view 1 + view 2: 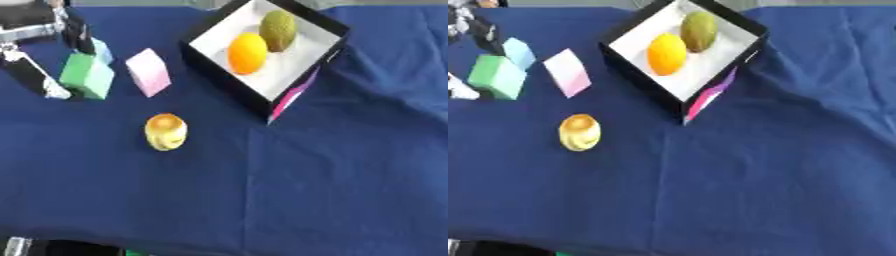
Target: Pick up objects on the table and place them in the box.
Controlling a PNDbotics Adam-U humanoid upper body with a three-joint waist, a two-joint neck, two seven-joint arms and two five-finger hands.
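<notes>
A black box (229, 80) with a white inside stands at the back, right of centre, and holds an orange fruit (248, 52) and a green fruit (278, 30). On the blue cloth lie a pink block (148, 71), a light blue block (102, 50) and a round yellow object (165, 131). My left hand (35, 27) comes in from the upper left corner and holds a green block above the cloth. One finger (37, 76) lies along the green block's left side and another (80, 36) stands behind it. My right hand shows in no view.
The blue cloth (332, 175) covers the whole table, with folds at the right. A pink flap (293, 97) hangs off the box's near corner. Dark and silver parts (35, 246) show at the bottom left edge.
</notes>
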